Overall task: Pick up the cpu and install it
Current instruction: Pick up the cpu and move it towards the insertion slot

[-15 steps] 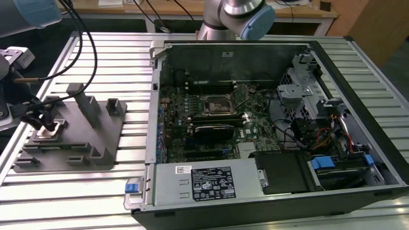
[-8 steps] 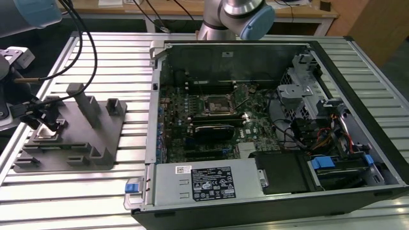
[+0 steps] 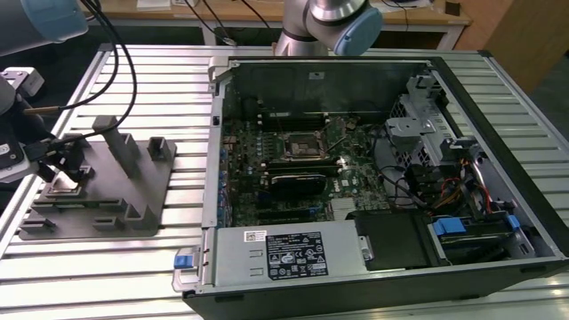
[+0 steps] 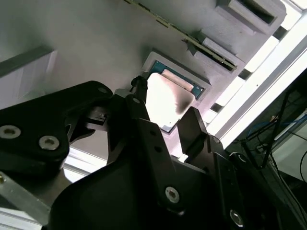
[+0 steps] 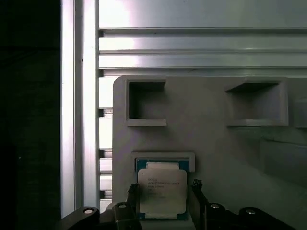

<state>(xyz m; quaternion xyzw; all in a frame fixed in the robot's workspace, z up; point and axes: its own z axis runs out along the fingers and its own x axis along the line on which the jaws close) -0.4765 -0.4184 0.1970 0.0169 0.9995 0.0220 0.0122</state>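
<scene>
Your hand (image 4: 165, 101) hung spread directly over the cpu (image 5: 162, 190), which lay flat in its recess in the fixture (image 5: 206, 143) on the worktop (image 5: 192, 57), a finger (image 5: 133, 197) just beside each of two opposite edges, neither visibly pinching

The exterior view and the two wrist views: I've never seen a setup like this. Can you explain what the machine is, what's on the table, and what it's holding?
It is a robot arm with a gripper at its end. The exterior view comes from a camera off the arm. Both wrist views come from cameras riding near the gripper. On the slatted metal table lie a grey block and an open computer case. The gripper is low at a small square chip, which lies in a recess of the grey block. Whether it grips the chip, I cannot tell.
</scene>
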